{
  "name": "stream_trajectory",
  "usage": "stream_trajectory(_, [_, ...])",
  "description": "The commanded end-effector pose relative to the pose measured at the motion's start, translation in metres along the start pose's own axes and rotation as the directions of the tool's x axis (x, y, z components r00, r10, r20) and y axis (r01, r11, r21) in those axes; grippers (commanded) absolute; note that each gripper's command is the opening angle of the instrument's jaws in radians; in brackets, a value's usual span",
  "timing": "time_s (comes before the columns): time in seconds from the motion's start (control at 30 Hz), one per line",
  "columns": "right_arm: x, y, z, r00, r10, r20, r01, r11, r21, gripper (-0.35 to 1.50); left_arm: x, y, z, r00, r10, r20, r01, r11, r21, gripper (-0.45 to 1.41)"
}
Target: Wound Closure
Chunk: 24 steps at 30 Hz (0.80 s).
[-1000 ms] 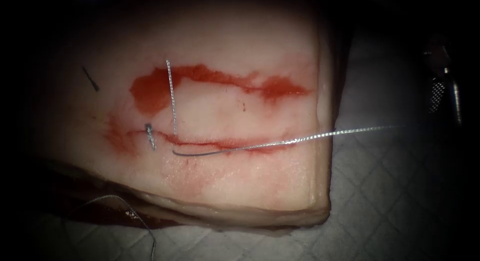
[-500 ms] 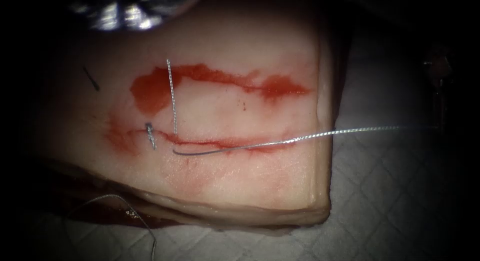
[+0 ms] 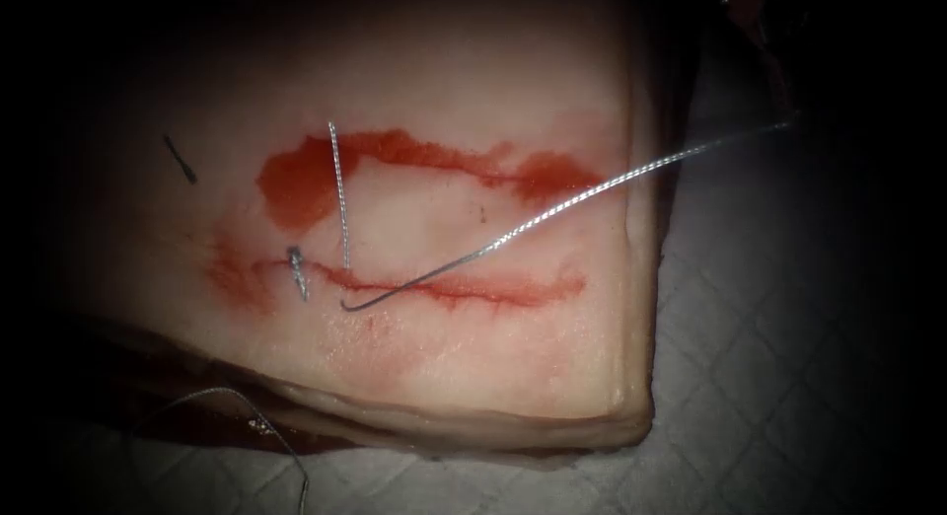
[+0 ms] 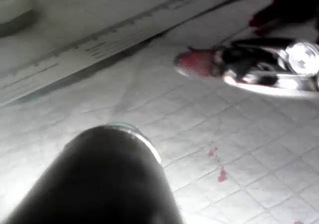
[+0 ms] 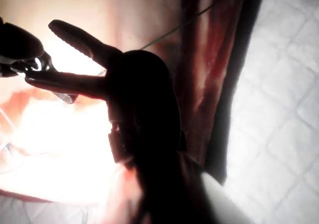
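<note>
quilted pad (image 3: 789,377), tissue (image 3: 473,71) (thread (image 3: 552,211) slanting)

No legible text, label, brand, number or sign. Printed lines on a paper sheet (image 4: 99,40) on the worktop are too blurred to read.

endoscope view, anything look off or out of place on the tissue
A short dark cut end of thread lies loose on the tissue, well left of the cut, tied to nothing. Red fluid is smeared in a band above the cut. What the left tool and right tool hold cannot be told.
</note>
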Motion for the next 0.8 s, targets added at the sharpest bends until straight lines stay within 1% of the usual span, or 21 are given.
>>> stream_trajectory(0.03, [0.0028, 0.0019, 0.0015, 0.999, 0.000, -0.036, -0.002, 0.999, -0.039, 0.31, 0.0001, 0.0001, -0.0024, 0.998, -0.011, 0.065, 0.011, 1.000, -0.005, -0.45])
stream_trajectory(0.07, [0.0035, 0.0026, 0.0020, 0.998, -0.001, -0.055, -0.002, 0.999, -0.050, 0.32, 0.0014, -0.0001, -0.0055, 0.988, -0.038, 0.152, 0.040, 0.999, -0.010, -0.45])
stream_trajectory(0.13, [0.0050, 0.0041, 0.0031, 0.996, -0.002, -0.086, -0.003, 0.998, -0.059, 0.32, 0.0035, -0.0006, -0.0098, 0.960, -0.082, 0.269, 0.091, 0.996, -0.020, -0.45])
stream_trajectory(0.17, [0.0060, 0.0050, 0.0039, 0.995, 0.003, -0.104, -0.010, 0.998, -0.064, 0.31, 0.0050, -0.0010, -0.0124, 0.936, -0.119, 0.331, 0.133, 0.991, -0.018, -0.45])
stream_trajectory(0.23, [0.0076, 0.0062, 0.0050, 0.992, 0.018, -0.124, -0.028, 0.996, -0.081, 0.31, 0.0076, -0.0015, -0.0154, 0.904, -0.153, 0.399, 0.163, 0.987, 0.011, -0.45])
stream_trajectory(0.27, [0.0087, 0.0069, 0.0057, 0.990, 0.027, -0.138, -0.041, 0.995, -0.096, 0.31, 0.0090, -0.0018, -0.0164, 0.887, -0.156, 0.434, 0.162, 0.987, 0.024, -0.45])
stream_trajectory(0.3, [0.0095, 0.0074, 0.0062, 0.988, 0.038, -0.148, -0.054, 0.993, -0.106, 0.36, 0.0109, -0.0022, -0.0172, 0.861, -0.171, 0.480, 0.167, 0.985, 0.052, -0.45])
stream_trajectory(0.37, [0.0115, 0.0083, 0.0077, 0.982, 0.063, -0.181, -0.084, 0.990, -0.113, 0.64, 0.0131, -0.0027, -0.0173, 0.817, -0.189, 0.545, 0.167, 0.982, 0.089, -0.45])
stream_trajectory(0.4, [0.0124, 0.0086, 0.0083, 0.978, 0.072, -0.198, -0.096, 0.989, -0.114, 0.66, 0.0146, -0.0028, -0.0169, 0.789, -0.198, 0.582, 0.161, 0.980, 0.116, -0.45])
stream_trajectory(0.43, [0.0137, 0.0089, 0.0092, 0.973, 0.073, -0.217, -0.100, 0.988, -0.119, 0.79, 0.0156, -0.0029, -0.0165, 0.763, -0.195, 0.616, 0.144, 0.981, 0.132, -0.45])
stream_trajectory(0.47, [0.0148, 0.0091, 0.0098, 0.970, 0.074, -0.231, -0.105, 0.987, -0.125, 0.81, 0.0167, -0.0030, -0.0160, 0.730, -0.197, 0.655, 0.126, 0.980, 0.154, -0.45])
stream_trajectory(0.5, [0.0160, 0.0093, 0.0104, 0.968, 0.068, -0.243, -0.102, 0.986, -0.129, 0.83, 0.0182, -0.0031, -0.0155, 0.684, -0.211, 0.698, 0.109, 0.976, 0.188, -0.45])
stream_trajectory(0.57, [0.0185, 0.0093, 0.0117, 0.963, 0.057, -0.264, -0.091, 0.989, -0.119, 0.86, 0.0199, -0.0033, -0.0148, 0.616, -0.225, 0.755, 0.075, 0.971, 0.228, -0.45])
stream_trajectory(0.6, [0.0203, 0.0092, 0.0128, 0.962, 0.050, -0.270, -0.079, 0.992, -0.099, 0.61, 0.0214, -0.0033, -0.0140, 0.564, -0.232, 0.793, 0.020, 0.963, 0.268, -0.45])
stream_trajectory(0.63, [0.0203, 0.0092, 0.0128, 0.962, 0.050, -0.270, -0.079, 0.992, -0.099, 0.61, 0.0214, -0.0033, -0.0140, 0.564, -0.232, 0.793, 0.020, 0.963, 0.268, -0.45])
stream_trajectory(0.67, [0.0217, 0.0087, 0.0147, 0.957, 0.049, -0.287, -0.072, 0.995, -0.070, -0.05, 0.0222, -0.0031, -0.0128, 0.527, -0.222, 0.821, -0.036, 0.959, 0.282, -0.45])
stream_trajectory(0.7, [0.0217, 0.0087, 0.0147, 0.957, 0.049, -0.287, -0.072, 0.995, -0.070, -0.05, 0.0222, -0.0031, -0.0128, 0.527, -0.222, 0.821, -0.036, 0.959, 0.282, -0.45])
stream_trajectory(0.73, [0.0228, 0.0082, 0.0169, 0.954, 0.046, -0.296, -0.063, 0.997, -0.050, -0.35, 0.0225, -0.0029, -0.0117, 0.495, -0.210, 0.843, -0.080, 0.955, 0.286, -0.45])
stream_trajectory(0.77, [0.0228, 0.0082, 0.0169, 0.954, 0.046, -0.296, -0.063, 0.997, -0.050, -0.35, 0.0225, -0.0029, -0.0117, 0.495, -0.210, 0.843, -0.080, 0.955, 0.286, -0.45])
stream_trajectory(0.8, [0.0236, 0.0081, 0.0182, 0.956, 0.038, -0.292, -0.053, 0.998, -0.044, -0.35, 0.0226, -0.0028, -0.0113, 0.478, -0.205, 0.854, -0.097, 0.954, 0.284, -0.45])
